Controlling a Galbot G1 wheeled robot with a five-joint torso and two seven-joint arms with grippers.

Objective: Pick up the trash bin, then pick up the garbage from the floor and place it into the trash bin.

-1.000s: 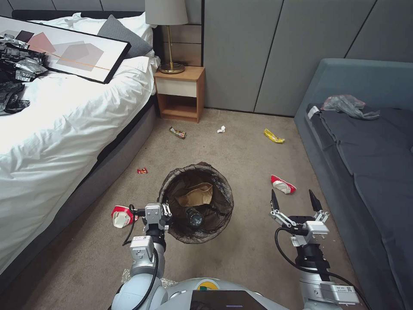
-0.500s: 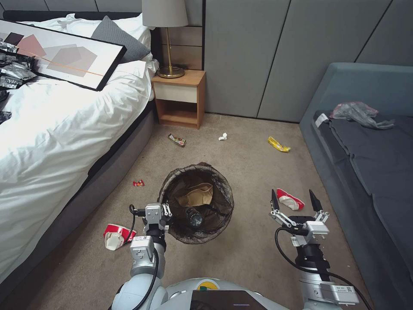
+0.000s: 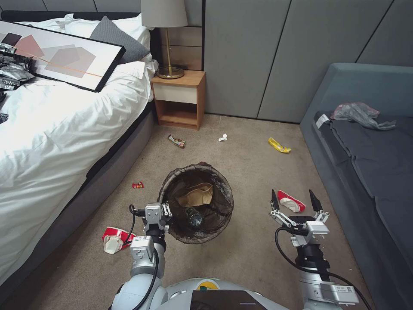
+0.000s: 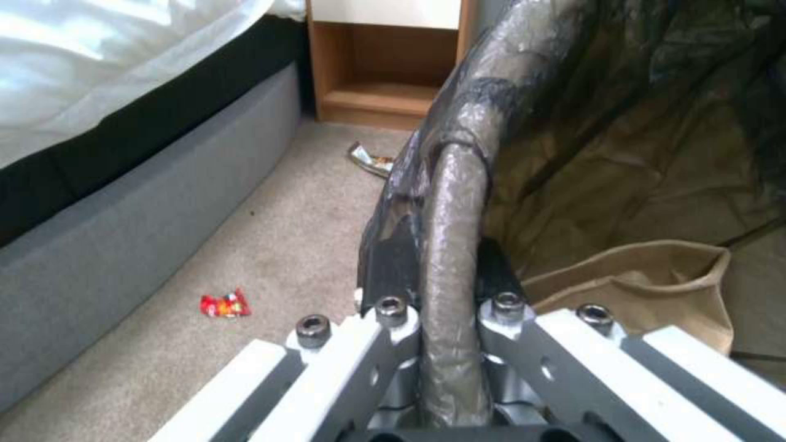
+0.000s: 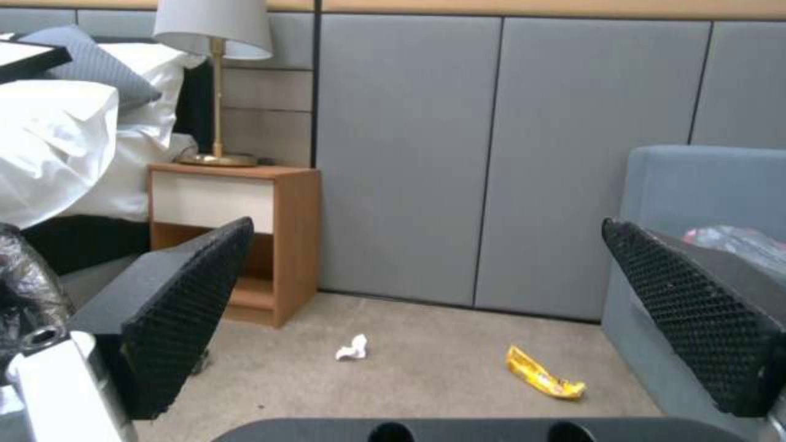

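Out to the left of our left gripper (image 3: pixel 160 209) a red-and-white cup wrapper (image 3: pixel 112 239) lies on the carpet (image 3: pixel 249 172), with a small red wrapper (image 3: pixel 137 185) ahead of it near the bed (image 3: pixel 56 129). That gripper's jaws are clamped on the liner-covered rim of the trash bin (image 3: pixel 217 215), which sits just to its right with a tan paper bag (image 3: pixel 195 194) and a clear bottle (image 3: pixel 194 217) inside. Further right, our right gripper (image 3: pixel 295 200) holds its jaws spread wide with nothing in them, a red-and-white wrapper (image 3: pixel 291 201) seen on the floor between the fingertips, while a white tissue wad (image 3: pixel 222 137) and a yellow snack packet (image 3: pixel 278 145) lie well ahead near the nightstand (image 3: pixel 178 99) and the grey sofa (image 3: pixel 365 146).
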